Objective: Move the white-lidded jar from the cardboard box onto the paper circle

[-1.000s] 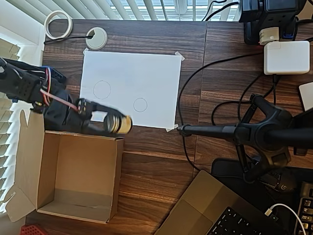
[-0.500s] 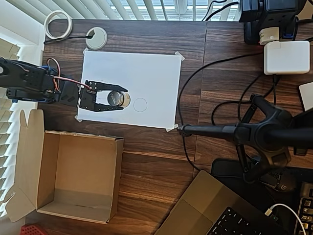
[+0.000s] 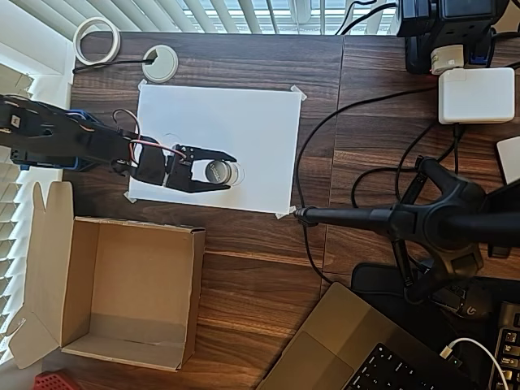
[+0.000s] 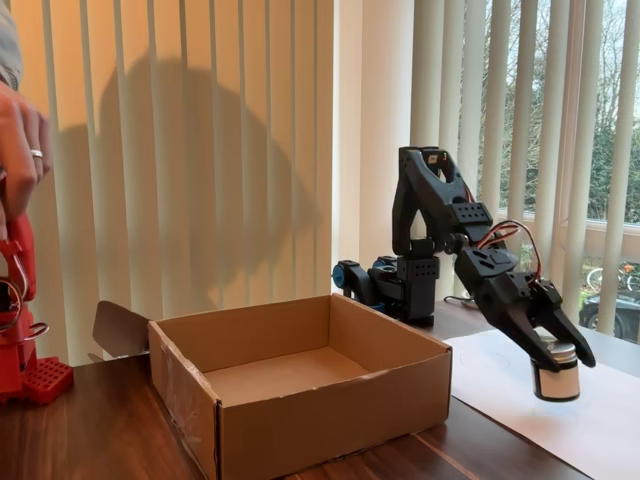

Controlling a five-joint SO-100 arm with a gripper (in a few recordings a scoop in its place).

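Note:
In the overhead view my gripper (image 3: 222, 172) is shut on the white-lidded jar (image 3: 217, 172) over the white sheet (image 3: 252, 122). The jar overlaps the left part of the paper circle (image 3: 241, 174), whose right arc shows beside it. In the fixed view the gripper (image 4: 556, 362) points down and holds the jar (image 4: 555, 378) upright, just over the sheet (image 4: 600, 425). I cannot tell whether the jar touches the paper. The cardboard box (image 3: 122, 284) stands open and empty at the lower left, and in the fixed view the box (image 4: 300, 400) is left of the arm.
A larger pencil circle (image 3: 170, 135) is mostly hidden under my arm. A white grommet ring (image 3: 160, 62) and a tape roll (image 3: 97, 39) lie at the back left. Black cables and a stand (image 3: 406, 219) cross the desk to the right, near a laptop (image 3: 357, 349). A person's hand (image 4: 18, 140) is at the left edge.
The gripper lowered the jar toward the smaller circle. The arm stretched out to the right.

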